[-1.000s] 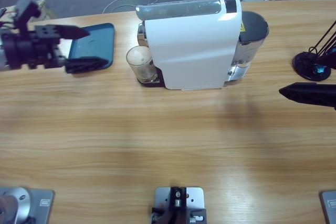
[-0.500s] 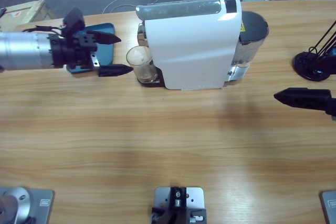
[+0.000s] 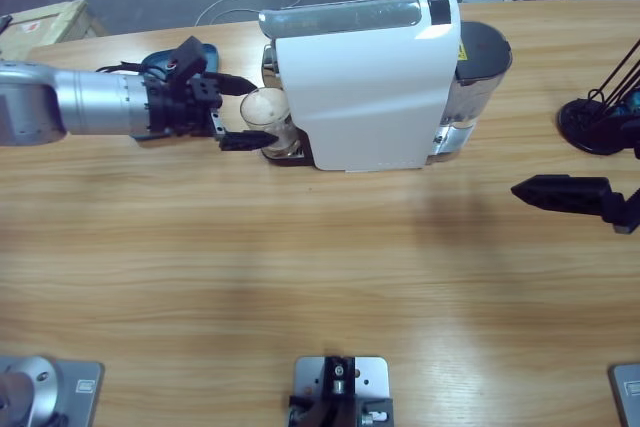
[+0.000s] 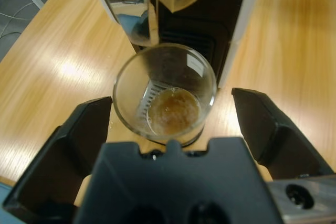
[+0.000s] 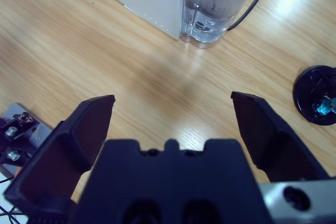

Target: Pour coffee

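Your shallow brown coffee (image 4: pixel 173 111) lies in the upright clear glass tumbler (image 3: pixel 265 117) on the white coffee machine's (image 3: pixel 365 87) drip tray. Your left gripper (image 3: pixel 243 110) straddles it, jaws wide, gripping nothing. The right gripper (image 5: pixel 170 114) hangs wide open over bare wooden table (image 3: pixel 320 267).

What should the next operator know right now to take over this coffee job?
Left gripper: open, jaws on either side of the small clear glass tumbler, not closed on it.
Right gripper: open, holding nothing, over bare wooden table to the right of the white coffee machine.
The tumbler stands on the machine's drip tray under the spout, with a shallow layer of brown coffee in it.
Done: coffee brewed, left arm at the glass.
Left: close on the tumbler, lift it out, pour.
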Motion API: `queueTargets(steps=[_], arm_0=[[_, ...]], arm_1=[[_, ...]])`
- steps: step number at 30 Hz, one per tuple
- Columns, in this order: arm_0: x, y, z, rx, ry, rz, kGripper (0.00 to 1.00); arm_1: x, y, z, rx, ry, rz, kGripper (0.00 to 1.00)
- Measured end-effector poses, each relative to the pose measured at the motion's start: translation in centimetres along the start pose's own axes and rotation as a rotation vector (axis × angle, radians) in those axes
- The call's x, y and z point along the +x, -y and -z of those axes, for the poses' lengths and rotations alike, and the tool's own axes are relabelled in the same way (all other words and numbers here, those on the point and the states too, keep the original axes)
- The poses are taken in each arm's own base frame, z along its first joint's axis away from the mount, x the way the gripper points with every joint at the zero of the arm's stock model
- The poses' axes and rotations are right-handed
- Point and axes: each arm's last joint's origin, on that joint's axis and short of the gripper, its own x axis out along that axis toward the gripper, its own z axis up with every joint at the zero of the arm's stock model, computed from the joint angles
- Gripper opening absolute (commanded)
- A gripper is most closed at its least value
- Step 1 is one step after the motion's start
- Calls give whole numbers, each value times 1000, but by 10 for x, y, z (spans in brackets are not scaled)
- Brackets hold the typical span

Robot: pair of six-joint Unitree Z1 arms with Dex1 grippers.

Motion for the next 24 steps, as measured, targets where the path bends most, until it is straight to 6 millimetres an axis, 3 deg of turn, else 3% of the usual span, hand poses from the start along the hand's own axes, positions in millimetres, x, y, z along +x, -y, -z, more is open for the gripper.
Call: queueTargets(steps=[5, 7, 12, 15, 17, 18, 24], arm_0=[[9, -5, 0, 9, 18, -9, 978], [13, -7, -1, 11, 24, -7, 930], [20, -7, 1, -9, 20, 3, 469], [20, -7, 2, -14, 19, 4, 387], [21, -6, 1, -12, 20, 8, 47], [22, -6, 1, -11, 20, 9, 0], [22, -5, 0, -9, 21, 13, 0]], arm_1=[[0, 0, 0, 0, -2, -2, 1000], [1, 0, 0, 0, -3, -4, 1000], [1, -1, 0, -1, -5, -6, 1000], [1, -1, 0, 0, -5, -7, 1000], [1, -1, 0, 0, -5, -7, 1000], [1, -1, 0, 0, -5, -7, 1000], [1, -1, 0, 0, -5, -7, 1000]])
